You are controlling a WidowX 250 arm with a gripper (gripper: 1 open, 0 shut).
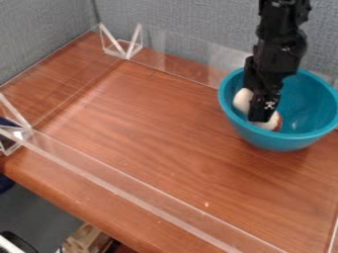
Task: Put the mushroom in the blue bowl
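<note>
No text, label, brand, number or sign can be read here

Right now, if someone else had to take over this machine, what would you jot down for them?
Fingers: black metal gripper closed on the mushroom, down inside the bowl.
Things: small cream-stemmed, reddish-brown toy mushroom is held in the large teal-blue plastic bowl, between the fingers.
Done: mushroom is in the bowl.
Left: probably just open the fingers to let go of the mushroom, then lift the arm clear without nudging the bowl.
</note>
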